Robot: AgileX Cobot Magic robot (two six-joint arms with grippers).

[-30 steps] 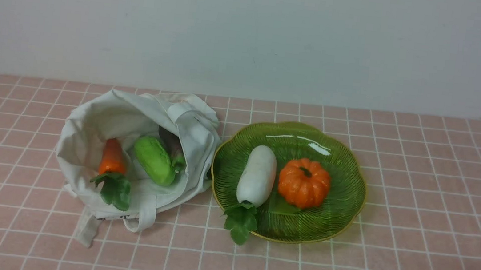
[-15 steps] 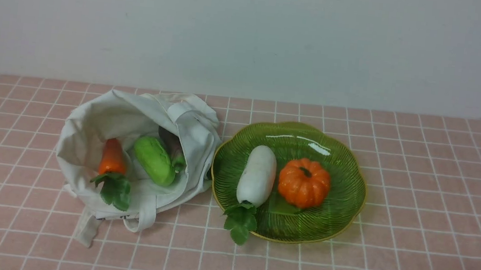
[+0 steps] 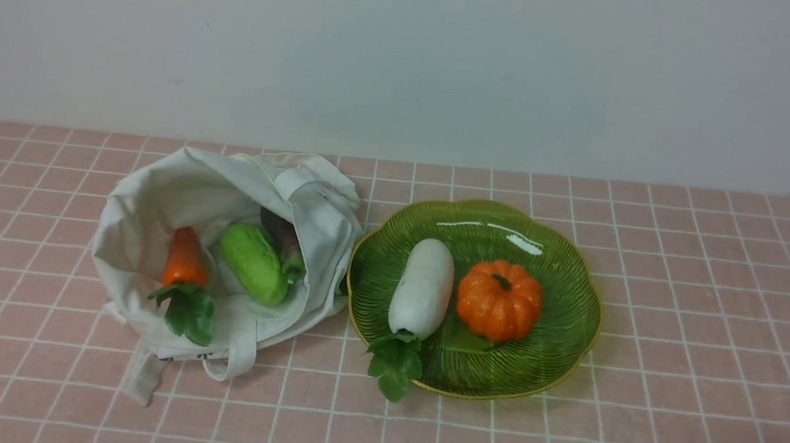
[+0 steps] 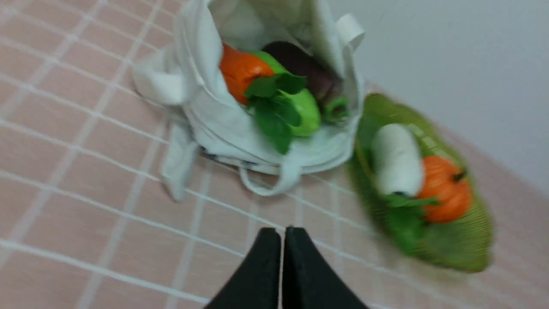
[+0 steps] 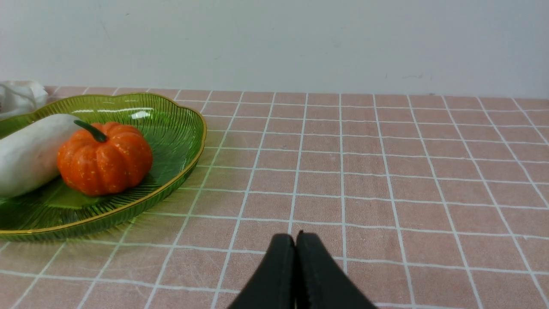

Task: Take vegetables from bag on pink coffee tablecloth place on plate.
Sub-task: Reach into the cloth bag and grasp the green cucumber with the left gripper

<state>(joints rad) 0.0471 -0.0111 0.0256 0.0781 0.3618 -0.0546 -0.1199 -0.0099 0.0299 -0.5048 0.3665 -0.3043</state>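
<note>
The off-white bag (image 3: 170,190) lies open on the pink coffee tablecloth (image 3: 638,423), left of the green plate (image 3: 553,253). Inside the bag are an orange carrot (image 3: 184,258) with green leaves and a light-green cucumber (image 3: 255,263). Neither gripper shows in the front view. In the blurred left wrist view, my left gripper (image 4: 282,231) is shut and empty, hovering short of the bag (image 4: 214,116), carrot (image 4: 240,68) and cucumber (image 4: 306,113). My right gripper (image 5: 296,238) is shut and empty over bare cloth beside the plate (image 5: 171,124).
A white radish (image 3: 423,287) with green leaves and an orange pumpkin (image 3: 499,300) lie on the plate. A dark purple item (image 3: 283,235) sits deeper in the bag behind the cucumber. The bag's strap handles (image 3: 238,352) trail towards me. A pale wall closes the far side.
A small dark tip at the front view's bottom-left edge has nearly slipped out of frame. Bag, plate and vegetables lie as before.
</note>
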